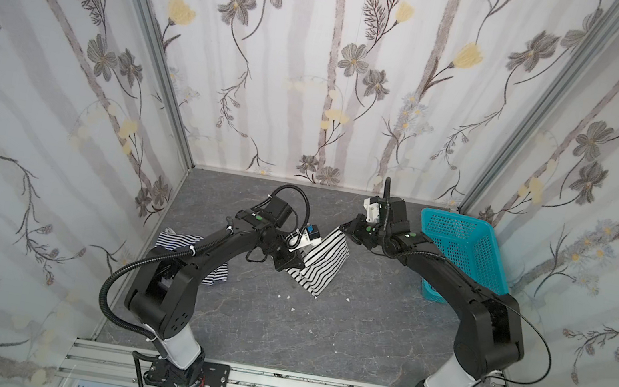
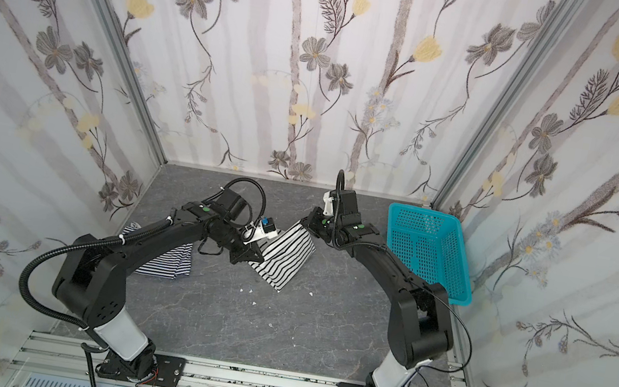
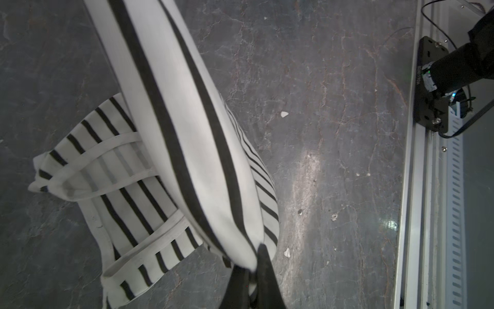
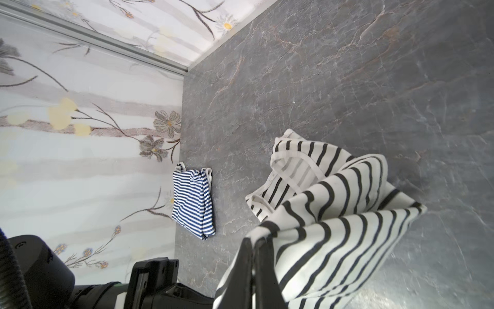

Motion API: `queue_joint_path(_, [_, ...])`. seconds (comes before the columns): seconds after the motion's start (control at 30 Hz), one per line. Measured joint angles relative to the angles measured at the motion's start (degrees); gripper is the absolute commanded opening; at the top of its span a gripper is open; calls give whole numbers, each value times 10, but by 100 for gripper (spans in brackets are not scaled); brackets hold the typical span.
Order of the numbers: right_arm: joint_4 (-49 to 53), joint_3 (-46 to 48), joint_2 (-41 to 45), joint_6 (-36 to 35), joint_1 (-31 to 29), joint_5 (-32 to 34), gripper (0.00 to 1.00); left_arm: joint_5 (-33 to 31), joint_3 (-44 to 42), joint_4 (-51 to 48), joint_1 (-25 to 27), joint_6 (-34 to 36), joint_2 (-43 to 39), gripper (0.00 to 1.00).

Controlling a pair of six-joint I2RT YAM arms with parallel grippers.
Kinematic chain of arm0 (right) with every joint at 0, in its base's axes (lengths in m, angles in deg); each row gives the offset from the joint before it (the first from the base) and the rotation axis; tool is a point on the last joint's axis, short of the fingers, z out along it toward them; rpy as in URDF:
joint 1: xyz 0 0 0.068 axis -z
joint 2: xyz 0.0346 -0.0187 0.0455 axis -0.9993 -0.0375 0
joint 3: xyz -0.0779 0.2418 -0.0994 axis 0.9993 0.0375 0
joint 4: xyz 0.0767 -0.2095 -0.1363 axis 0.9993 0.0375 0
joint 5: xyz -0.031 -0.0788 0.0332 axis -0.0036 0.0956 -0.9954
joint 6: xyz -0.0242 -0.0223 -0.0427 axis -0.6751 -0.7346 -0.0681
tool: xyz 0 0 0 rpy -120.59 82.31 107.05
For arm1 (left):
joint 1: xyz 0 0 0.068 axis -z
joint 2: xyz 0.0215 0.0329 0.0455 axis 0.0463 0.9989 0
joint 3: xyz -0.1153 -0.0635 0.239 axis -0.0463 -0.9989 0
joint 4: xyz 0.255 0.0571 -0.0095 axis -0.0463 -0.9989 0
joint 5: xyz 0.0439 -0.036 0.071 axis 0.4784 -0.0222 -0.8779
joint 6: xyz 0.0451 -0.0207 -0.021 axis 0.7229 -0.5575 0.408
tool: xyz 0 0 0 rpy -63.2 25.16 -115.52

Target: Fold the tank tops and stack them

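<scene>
One white top (image 1: 324, 262), in left gripper (image 3: 252, 269), right gripper (image 4: 252, 250)

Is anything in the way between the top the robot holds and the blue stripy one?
Nothing lies between them: only bare table separates the held top from the blue stripy top. The robot's own left arm does cross above the blue one.

The dark grey, stone-veined tabletop (image 1: 319, 331) carries a turquoise basket (image 1: 493, 257). Well apart from the basket, on the opposite side, lies the navy-striped top (image 4: 192, 200). Between them, the strap end of the white black-striped top (image 3: 107, 187) rests on the surface, with small white scraps (image 1: 287, 296) just beside it.
</scene>
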Motion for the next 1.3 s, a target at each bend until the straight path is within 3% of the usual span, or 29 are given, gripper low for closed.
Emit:
queue_joint_path(0.13, [19,-26,-26,-15,2,-4,0,13,21,-21,-4,1,14,2])
queue_joint_path(0.3, [19,12,16,-27,11,1,0,37,47,-28,8,-12,7,4])
queue_joint_path(0.57, [16,124,122,-44,29,1,0,43,52,-35,99,-33,8,4])
queue_joint_path(0.9, [19,232,242,-52,58,2,0,53,42,-36,164,-59,26,6])
queue_joint_path(1.07, [41,243,280,-54,82,-2,0,67,37,-27,182,-67,24,7])
queue_joint_path(1.3, [92,210,267,-68,97,-5,0,75,41,-13,193,-66,24,5])
